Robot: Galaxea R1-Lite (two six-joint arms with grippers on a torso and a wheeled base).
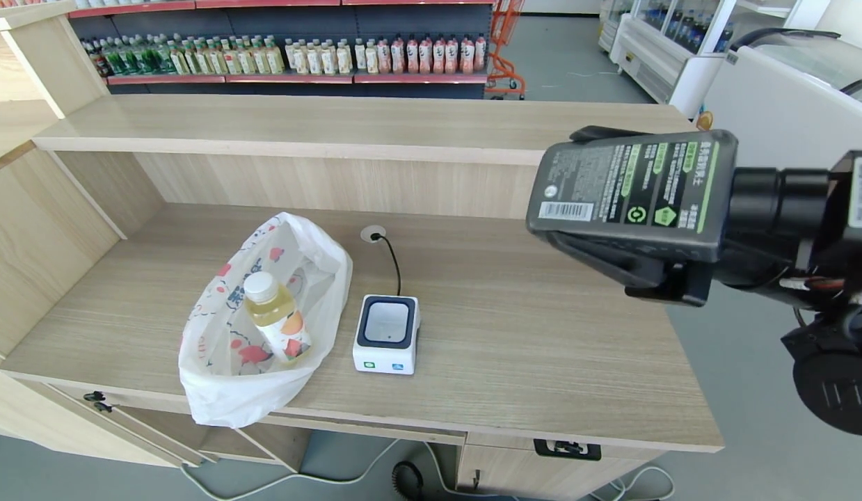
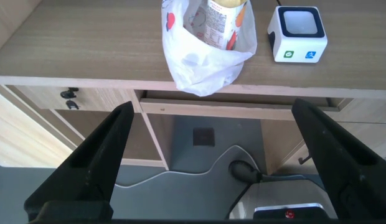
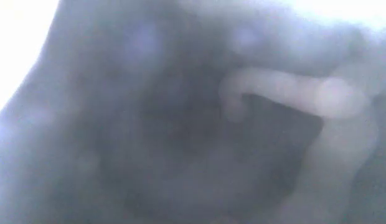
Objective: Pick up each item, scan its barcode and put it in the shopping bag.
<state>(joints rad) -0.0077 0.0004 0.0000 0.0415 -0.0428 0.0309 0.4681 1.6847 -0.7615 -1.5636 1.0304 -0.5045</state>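
1. Table [image 1: 542, 348]: pale wood grain, with a raised ledge [image 1: 298, 125] behind it.
2. Shopping bag [image 1: 222, 390]: white with red prints, mouth open, at the table's front edge on my left. A yellow drink bottle [image 1: 274, 316] leans inside.
3. Scanner [image 1: 387, 332]: white box with a dark window, just beside the bag. Its black cable [image 1: 392, 261] runs to a grommet.
4. Dark flat bottle: held in the air above the table's right end, well apart from the scanner, barcode label showing.
5. Right gripper [image 1: 587, 195]: clamped on the dark bottle.
6. Left gripper [image 2: 211, 112]: fingers wide apart, above table height before the table's front.
7. Room: drink shelves [image 1: 284, 56] behind, chiller cabinets [image 1: 681, 42] to the right, grey floor.
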